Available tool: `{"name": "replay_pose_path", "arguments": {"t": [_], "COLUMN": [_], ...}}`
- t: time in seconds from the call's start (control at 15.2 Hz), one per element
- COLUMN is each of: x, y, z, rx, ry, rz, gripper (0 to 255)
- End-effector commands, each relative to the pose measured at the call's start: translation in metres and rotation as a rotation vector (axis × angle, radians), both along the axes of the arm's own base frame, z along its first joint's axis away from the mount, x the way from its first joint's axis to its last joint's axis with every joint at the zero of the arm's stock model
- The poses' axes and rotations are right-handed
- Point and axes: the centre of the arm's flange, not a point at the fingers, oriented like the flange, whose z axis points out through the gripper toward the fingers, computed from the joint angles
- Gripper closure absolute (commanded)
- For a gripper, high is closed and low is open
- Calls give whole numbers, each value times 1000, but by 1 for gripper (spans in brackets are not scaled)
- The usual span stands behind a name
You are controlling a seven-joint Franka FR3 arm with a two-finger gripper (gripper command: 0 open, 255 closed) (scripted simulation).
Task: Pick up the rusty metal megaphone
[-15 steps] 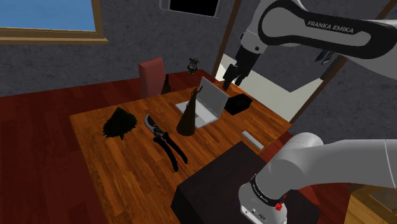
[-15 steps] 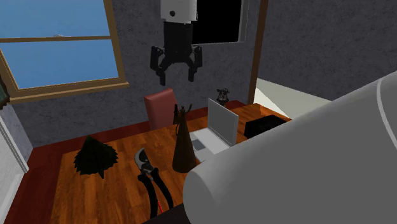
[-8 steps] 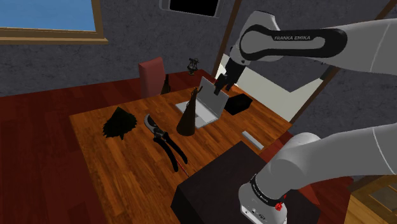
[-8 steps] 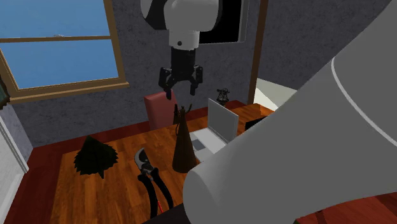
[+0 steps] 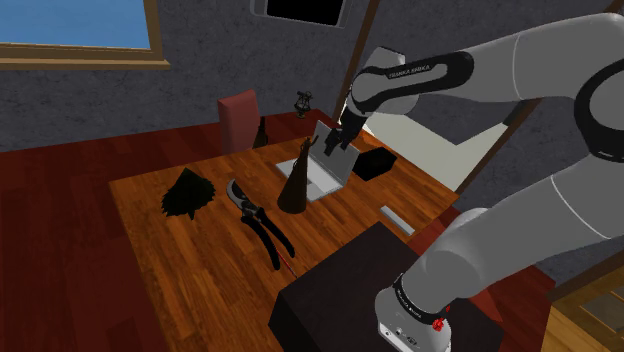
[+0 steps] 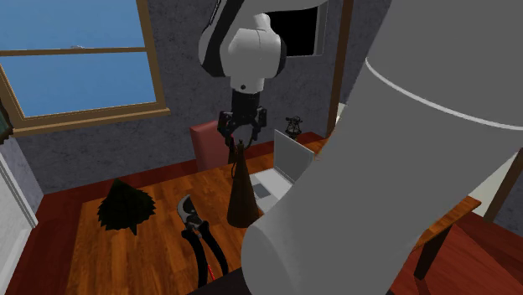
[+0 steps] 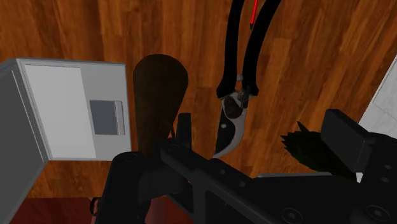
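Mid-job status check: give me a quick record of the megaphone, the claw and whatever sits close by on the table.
target: brown megaphone, upright on the table, narrow end up
claw state: the claw is open, just above the megaphone's top
held: nothing
neighbours: open laptop on one side, pruning shears on the other
likely next step: lower and close on the narrow end
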Motion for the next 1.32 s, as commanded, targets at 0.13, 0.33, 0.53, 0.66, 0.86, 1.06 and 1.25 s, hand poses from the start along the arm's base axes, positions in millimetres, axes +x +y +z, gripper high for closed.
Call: {"name": "replay_pose_path", "arguments": {"t": [0.13,0.33,0.53,0.66,0.86,1.06,1.25], "x": [33,56,80,96,120,145,157], "y": [-18,-31,-43,-52,-64,-76,-81], "z": [-40,-68,-97,-116,-144,-172,-190], "rx": [6,12,18,21,27,33,36], "ry": [-16,-26,-37,-44,-54,-65,-70], "rz": [12,21,30,36,45,54,58], "gripper": [0,0,0,0,0,0,0]}}
